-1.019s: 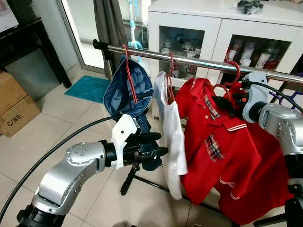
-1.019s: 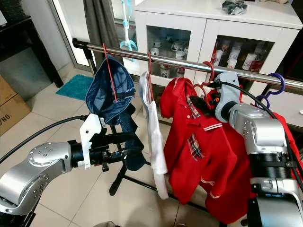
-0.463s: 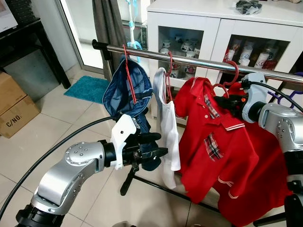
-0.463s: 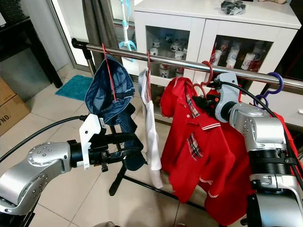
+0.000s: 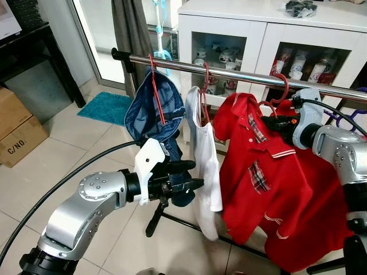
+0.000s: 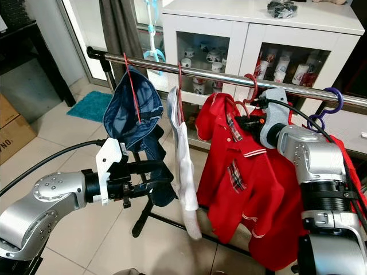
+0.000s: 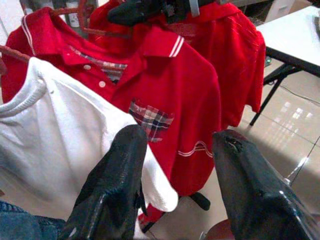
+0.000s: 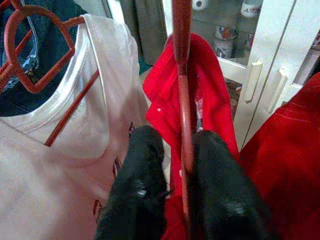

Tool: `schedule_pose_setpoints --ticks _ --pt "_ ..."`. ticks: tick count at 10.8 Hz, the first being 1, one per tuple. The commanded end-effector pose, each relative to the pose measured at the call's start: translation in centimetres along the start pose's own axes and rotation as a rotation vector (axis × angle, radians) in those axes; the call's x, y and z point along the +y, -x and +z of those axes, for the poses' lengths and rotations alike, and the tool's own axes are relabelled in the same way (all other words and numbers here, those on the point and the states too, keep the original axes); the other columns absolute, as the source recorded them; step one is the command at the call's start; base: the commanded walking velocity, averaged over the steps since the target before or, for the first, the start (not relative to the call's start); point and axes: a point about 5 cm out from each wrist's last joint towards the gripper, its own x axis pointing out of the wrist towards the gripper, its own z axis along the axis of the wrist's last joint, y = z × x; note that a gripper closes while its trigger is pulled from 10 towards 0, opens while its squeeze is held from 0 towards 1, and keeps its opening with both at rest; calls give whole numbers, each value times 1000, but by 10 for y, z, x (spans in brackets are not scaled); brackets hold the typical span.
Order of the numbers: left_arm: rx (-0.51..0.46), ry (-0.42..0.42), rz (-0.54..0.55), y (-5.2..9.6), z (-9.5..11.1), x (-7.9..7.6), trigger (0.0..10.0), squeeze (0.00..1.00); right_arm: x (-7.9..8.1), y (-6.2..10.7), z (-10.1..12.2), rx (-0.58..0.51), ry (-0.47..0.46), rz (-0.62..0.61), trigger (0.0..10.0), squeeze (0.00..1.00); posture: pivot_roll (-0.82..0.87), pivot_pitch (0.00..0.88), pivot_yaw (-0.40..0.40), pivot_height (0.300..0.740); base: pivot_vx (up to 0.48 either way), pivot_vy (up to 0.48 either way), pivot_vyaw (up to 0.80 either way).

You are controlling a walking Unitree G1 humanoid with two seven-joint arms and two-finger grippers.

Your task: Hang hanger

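Observation:
A red polo shirt (image 5: 269,183) hangs on a red hanger whose hook (image 5: 283,86) sits over the silver rail (image 5: 241,74). My right gripper (image 5: 274,122) is just under the rail at the shirt's collar, shut on the red hanger's stem (image 8: 183,115). Left of it on the rail hang a white shirt (image 5: 205,160) and a blue denim piece (image 5: 153,112), each on a red hanger. My left gripper (image 5: 188,176) is open and holds nothing, low in front of the denim, with its fingers (image 7: 117,185) pointing at the white and red shirts.
A white glass-door cabinet (image 5: 252,34) stands right behind the rail. A purple hanger (image 6: 328,103) hangs at the rail's right end. The rack's black foot (image 5: 155,220) rests on the tiled floor. A cardboard box (image 5: 17,129), dark desk and teal mat (image 5: 109,106) lie to the left.
The white shirt's lower part has swung left and back, and the red polo has shifted slightly. Both grippers have stayed nearly where they were.

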Motion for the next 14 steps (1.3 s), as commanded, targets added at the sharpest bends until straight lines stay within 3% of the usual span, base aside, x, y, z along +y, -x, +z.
schedule_pose_setpoints --ticks 1,6,9,11,13,14 --pt "2 -15 0 -1 3 3 10000 0 4 -1 7 -36 2 20 0 0 20 0 75 740 0 0 0" --pt "-11 -20 38 -4 3 5 10000 0 10 5 6 -76 -11 21 0 0 33 0 66 740 0 0 0" --pt "-56 3 227 -13 7 15 10000 0 24 25 15 -225 44 -44 0 0 22 0 77 740 0 0 0" --pt "-117 -69 405 -17 11 26 10000 0 40 45 19 -348 40 -96 0 0 9 0 77 740 0 0 0" --pt "-106 -94 443 -17 8 27 10000 0 51 56 15 -403 50 -136 0 0 6 0 70 740 0 0 0" --pt "-100 -93 457 -16 5 26 10000 0 63 60 7 -408 101 -133 0 0 7 0 62 740 0 0 0"
